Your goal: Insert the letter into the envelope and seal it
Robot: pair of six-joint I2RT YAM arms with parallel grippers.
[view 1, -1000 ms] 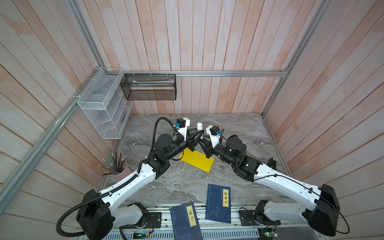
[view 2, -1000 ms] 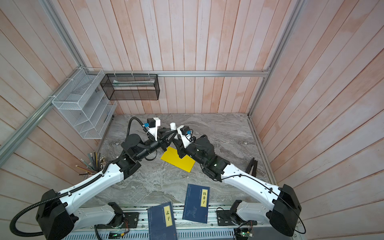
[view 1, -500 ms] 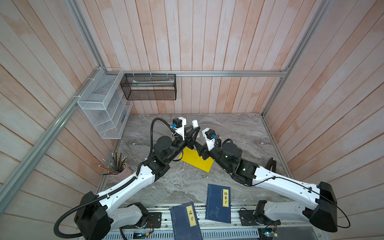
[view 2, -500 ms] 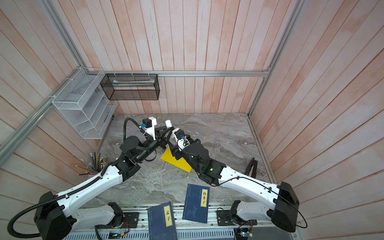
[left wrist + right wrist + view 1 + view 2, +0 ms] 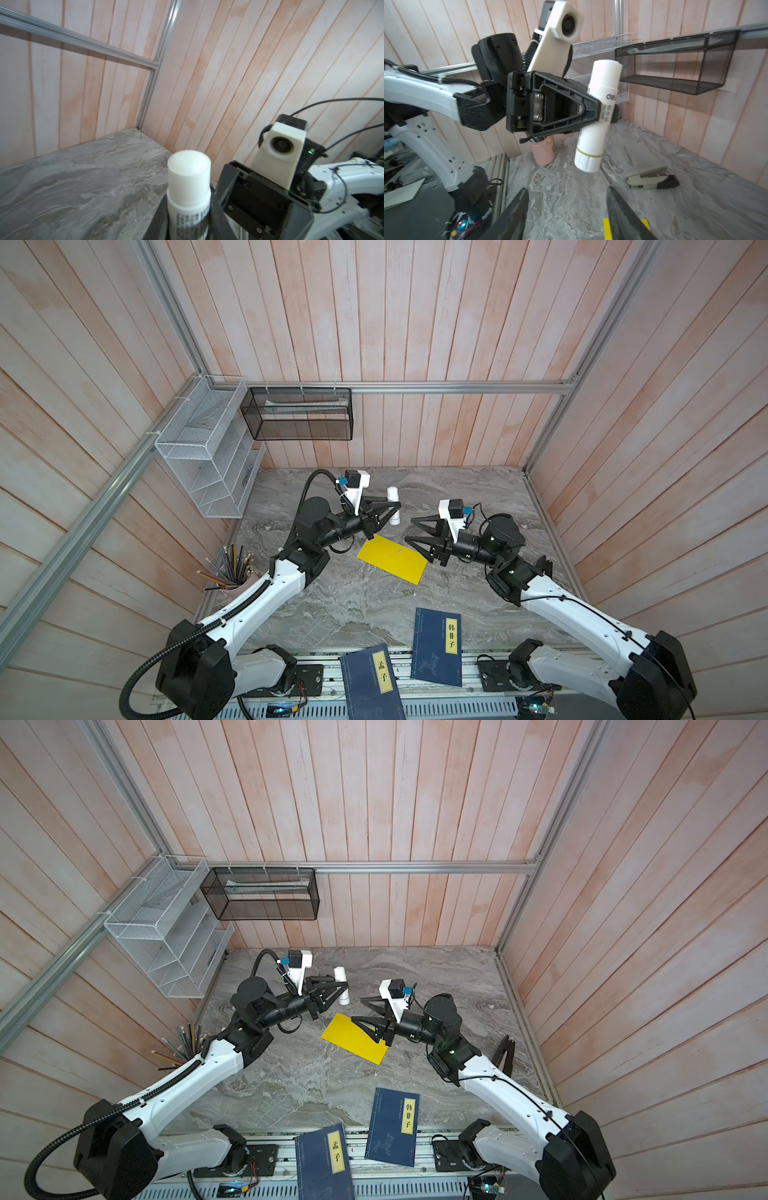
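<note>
Envelope [image 5: 392, 559] lies flat; pink cup [image 5: 543, 153] holds pencils [image 5: 233, 562]

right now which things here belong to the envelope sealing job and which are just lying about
In the job: envelope, glue stick shut in the left gripper, open right gripper; letter not in sight.
Lying about: two blue books, stapler, pencil cup, white wire rack, black mesh shelf.

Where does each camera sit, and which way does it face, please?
Top views: overhead, facing the grey marble table; left arm, right arm visible.
Left wrist: faces the wooden wall; own left claw holds a white plastic glue stick.
Right wrist: faces the left arm; own open right claw shows.
Wrist views share the glue stick.
</note>
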